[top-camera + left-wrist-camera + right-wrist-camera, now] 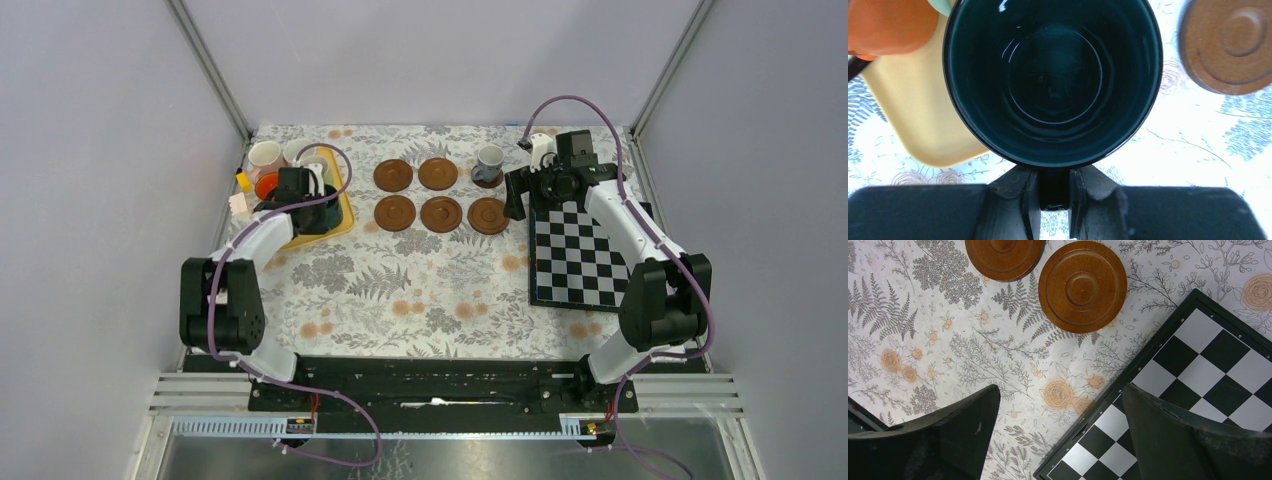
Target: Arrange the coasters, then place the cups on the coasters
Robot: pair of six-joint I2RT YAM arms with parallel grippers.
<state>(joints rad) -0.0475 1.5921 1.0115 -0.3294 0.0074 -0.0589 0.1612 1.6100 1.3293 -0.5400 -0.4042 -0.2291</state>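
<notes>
My left gripper [1053,176] is shut on the handle of the dark green-black cup [1053,80], which fills the left wrist view over the corner of the yellow tray [913,115]. From above, this gripper [303,198] sits over the tray with the pink cup [265,155], a white cup [300,151] and the orange cup [266,186] beside it. Several bare brown coasters [441,214] lie in two rows mid-table. The grey cup [490,159] stands on the back right coaster. My right gripper [1060,405] hangs open and empty above the chessboard's corner, near a coaster [1082,286].
A black-and-white chessboard [580,255] lies at the right of the floral tablecloth. The yellow tray [345,212] is at the back left, with small white and yellow items [241,195] at its left side. Grey walls enclose the table.
</notes>
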